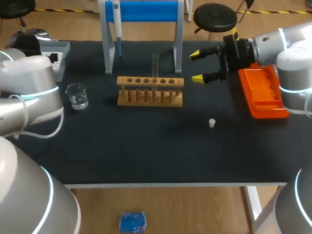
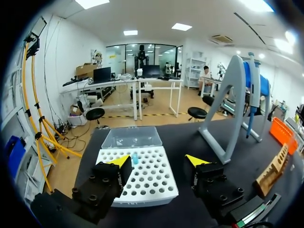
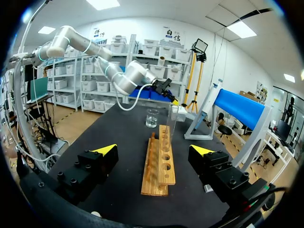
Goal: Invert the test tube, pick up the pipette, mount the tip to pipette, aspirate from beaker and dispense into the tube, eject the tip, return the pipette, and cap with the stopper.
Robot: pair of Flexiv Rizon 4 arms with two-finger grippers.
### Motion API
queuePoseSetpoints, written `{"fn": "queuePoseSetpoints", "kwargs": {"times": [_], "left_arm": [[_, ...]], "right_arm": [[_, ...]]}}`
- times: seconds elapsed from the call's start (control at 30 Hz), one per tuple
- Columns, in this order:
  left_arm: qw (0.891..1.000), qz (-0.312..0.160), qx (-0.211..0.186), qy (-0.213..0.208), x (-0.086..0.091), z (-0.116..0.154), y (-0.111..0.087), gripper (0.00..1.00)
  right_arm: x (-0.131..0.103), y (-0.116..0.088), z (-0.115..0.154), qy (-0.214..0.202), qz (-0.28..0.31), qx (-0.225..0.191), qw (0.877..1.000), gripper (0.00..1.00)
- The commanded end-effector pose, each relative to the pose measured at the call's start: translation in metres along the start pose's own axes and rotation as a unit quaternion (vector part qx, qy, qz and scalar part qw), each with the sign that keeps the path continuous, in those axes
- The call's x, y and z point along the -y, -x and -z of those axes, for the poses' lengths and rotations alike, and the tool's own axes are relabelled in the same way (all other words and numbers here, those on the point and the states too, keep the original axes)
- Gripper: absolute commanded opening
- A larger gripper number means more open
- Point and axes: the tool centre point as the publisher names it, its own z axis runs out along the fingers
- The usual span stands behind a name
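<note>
Entry 1: test tube (image 1: 155,64). It stood upright in the wooden rack (image 1: 150,90), in a hole just right of the rack's middle, with its long axis vertical. We could not tell which end was up.

Entry 2: right gripper (image 1: 197,66). Its jaws were open and held nothing. It hung at 3 o'clock from the tube with its fingers pointing toward 9 o'clock, near the tube but not touching. In the right wrist view the rack lay lengthwise ahead of the gripper, between the lines of its 2 fingers, with the tube rising beyond.

Entry 3: left gripper (image 2: 158,160). Its jaws were open and empty. It hovered over the tip box (image 2: 137,176) at the table's 10 o'clock corner, well apart from the tube.

Entry 4: pipette (image 1: 117,25). It hung on the blue stand (image 1: 142,11) at 11 o'clock from the tube.

Entry 5: beaker (image 1: 77,95), at 9 o'clock from the rack.

Entry 6: stopper (image 1: 212,123), at 4 o'clock from the rack.

Note: we judged the right arm the nearer one for the inversion. It would likely need a sideways approach to the tube's bare upper length above the rack.
</note>
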Motion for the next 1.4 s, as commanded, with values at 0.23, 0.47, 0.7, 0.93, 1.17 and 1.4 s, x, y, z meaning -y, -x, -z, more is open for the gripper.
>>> {"fn": "queuePoseSetpoints", "kwargs": {"times": [0.23, 0.47, 0.7, 0.93, 1.17, 1.4], "left_arm": [[0.998, 0.017, 0.003, 0.053, 0.001, -0.012, 0.01, 0.69], [0.998, 0.02, 0.01, 0.061, 0.006, -0.015, 0.014, 0.69], [0.996, 0.022, 0.017, 0.079, 0.006, -0.018, 0.016, 0.72], [0.996, 0.024, 0.021, 0.087, 0.003, -0.022, 0.019, 0.75], [0.995, 0.022, 0.023, 0.097, -0.001, -0.026, 0.022, 0.75], [0.994, 0.022, 0.024, 0.104, -0.004, -0.03, 0.024, 0.74]], "right_arm": [[0.001, 0.0, 0.0, 0.0, 0.001, 0.0, 1.0, 1.0], [0.001, 0.0, 0.0, 0.0, 0.001, 0.0, 1.0, 1.0], [0.001, 0.0, 0.0, 0.0, 0.001, 0.0, 1.0, 1.0], [0.001, 0.0, 0.0, 0.0, 0.001, 0.0, 1.0, 1.0], [0.001, 0.0, 0.0, 0.0, 0.001, 0.0, 1.0, 1.0], [0.001, 0.0, 0.0, 0.0, 0.001, 0.0, 1.0, 1.0]]}}
